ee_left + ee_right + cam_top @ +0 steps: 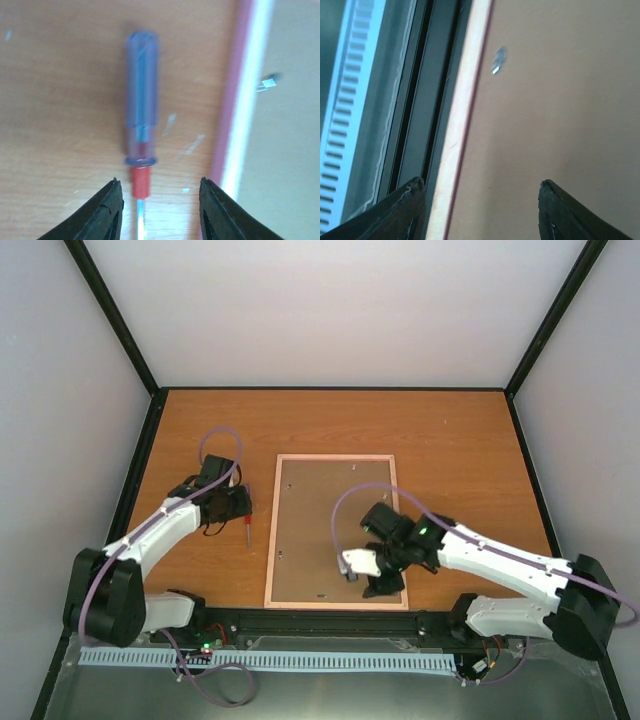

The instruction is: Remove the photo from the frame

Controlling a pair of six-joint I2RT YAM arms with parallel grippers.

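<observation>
Now my left claw (159, 186) stands released. Its two dark fingers are apart and neither touches the screwdriver (141, 100), which lies flat on the wooden table (450, 440) just ahead of them. The thin shaft runs back between my fingertips, the red collar (141, 181) sits about level with them, and the clear purple-blue handle points away from me. Just right of the tool runs the pink rail of the frame (320, 530), then its pale edging, then brown panel with a small metal tab (269, 82), which is blurred.

My right claw (481, 184) is released too, with its jaws spread wide and nothing between them. It hangs over the near end of the frame, toward its right side. One finger is above the black rail (420, 100) at the table's near edge, and the other is above the brown backing. The pale wood edge passes between the two, and a second metal tab (496, 62) lies farther along. I do not touch the panel.

The frame lies flat in the middle of the table, between my arms, rear side up. I cannot see the photo in any view.
</observation>
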